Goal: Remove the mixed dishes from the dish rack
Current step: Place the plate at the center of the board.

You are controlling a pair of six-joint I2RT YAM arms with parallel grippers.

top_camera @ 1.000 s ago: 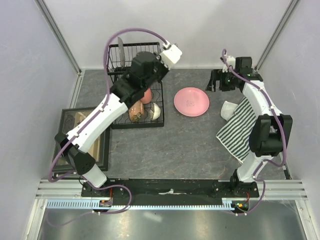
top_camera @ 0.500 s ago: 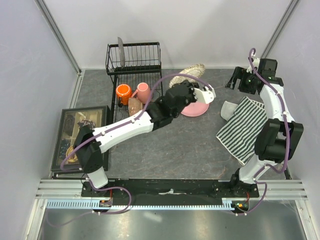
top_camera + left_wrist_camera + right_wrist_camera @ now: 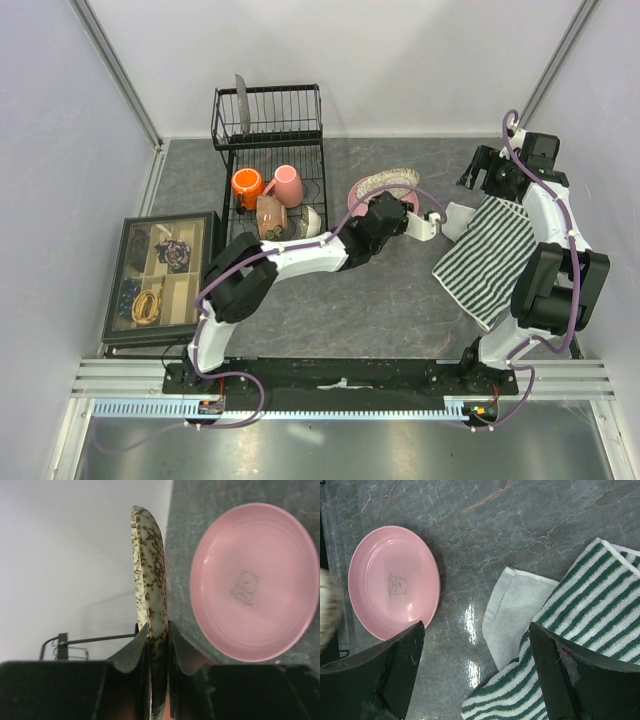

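Observation:
My left gripper (image 3: 385,203) (image 3: 158,645) is shut on the rim of a cream, brown-speckled dish (image 3: 386,180) (image 3: 150,575), held on edge just above a pink plate (image 3: 360,190) (image 3: 252,580) that lies flat on the table. The black wire dish rack (image 3: 270,130) at the back left holds an orange mug (image 3: 246,185), a pink mug (image 3: 288,184), a tan-brown bowl (image 3: 271,216) and a small white bowl (image 3: 312,222). My right gripper (image 3: 487,172) (image 3: 477,660) hangs open and empty over the table between the pink plate (image 3: 394,587) and the cloths.
A striped green-and-white cloth (image 3: 490,255) (image 3: 590,630) and a small white cloth (image 3: 458,218) (image 3: 517,615) lie at the right. A black-framed box of trinkets (image 3: 160,275) sits at the left. A grey plate stands on edge in the rack's back basket.
My left arm has swung from the rack out to the right with the speckled dish and lowered it over the pink plate. My right arm has drawn back toward the right wall.

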